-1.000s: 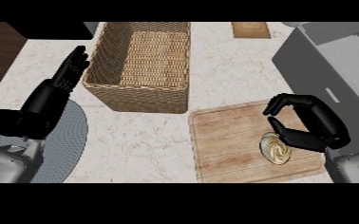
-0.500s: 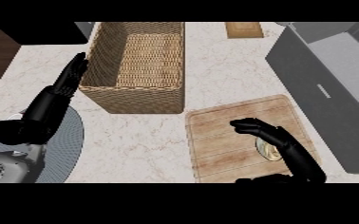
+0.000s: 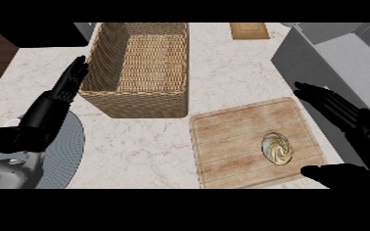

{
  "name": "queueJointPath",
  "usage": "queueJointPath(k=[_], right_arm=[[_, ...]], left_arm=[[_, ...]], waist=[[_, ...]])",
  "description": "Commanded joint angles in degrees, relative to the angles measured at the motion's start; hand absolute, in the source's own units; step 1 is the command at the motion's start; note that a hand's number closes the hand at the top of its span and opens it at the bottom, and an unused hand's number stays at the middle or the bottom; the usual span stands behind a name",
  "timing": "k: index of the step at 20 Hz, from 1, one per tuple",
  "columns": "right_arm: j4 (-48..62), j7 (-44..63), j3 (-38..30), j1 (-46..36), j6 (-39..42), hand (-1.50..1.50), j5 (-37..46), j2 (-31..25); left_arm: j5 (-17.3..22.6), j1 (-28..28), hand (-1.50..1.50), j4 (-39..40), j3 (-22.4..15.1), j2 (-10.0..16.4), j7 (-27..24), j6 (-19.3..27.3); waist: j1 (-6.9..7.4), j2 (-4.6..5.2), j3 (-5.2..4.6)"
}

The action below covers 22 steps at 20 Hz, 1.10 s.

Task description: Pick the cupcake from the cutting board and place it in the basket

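The cupcake (image 3: 277,148), pale and swirled, lies on the wooden cutting board (image 3: 231,142) at the lower right. My right hand (image 3: 339,111) is spread open around it: the fingers reach in from the right edge above the cupcake, the thumb (image 3: 332,174) lies below it, and neither touches it. The woven basket (image 3: 141,66) stands at the upper middle with nothing inside. My left hand (image 3: 54,103) rests open with straight fingers just left of the basket.
A grey round plate (image 3: 61,151) sits at the lower left under my left forearm. A dark grey appliance (image 3: 325,54) fills the upper right. A small wooden item (image 3: 249,30) lies at the far edge.
My right hand has opened and spread away from the cupcake, which now shows fully on the board. The view has shifted slightly. The left hand has stayed put.
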Motion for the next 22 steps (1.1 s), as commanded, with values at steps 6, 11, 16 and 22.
queueJointPath(k=[6,11,16,22], right_arm=[[-11.0,19.4,-4.8,-2.4,23.9,-1.50,-12.4,-15.9],[-14.2,20.3,-13.7,2.5,30.3,-1.50,-21.7,-19.0],[-10.8,12.0,-21.4,8.9,33.2,-1.50,-17.6,-16.4],[-9.5,10.8,-23.0,8.2,34.5,-1.50,-15.7,-10.4]], left_arm=[[-1.9,2.0,0.00,2.8,-2.0,-2.8,-1.4,-0.5],[-1.7,-1.3,0.00,3.5,1.2,-2.0,1.0,-2.6],[-0.8,1.0,0.00,4.8,3.3,-2.2,-2.0,-6.2],[-5.1,-1.9,0.00,4.5,1.5,-5.8,1.2,-4.9]], waist=[[0.87,0.69,-0.15],[0.31,0.58,0.05],[0.65,0.69,0.12],[1.37,0.84,0.12]])
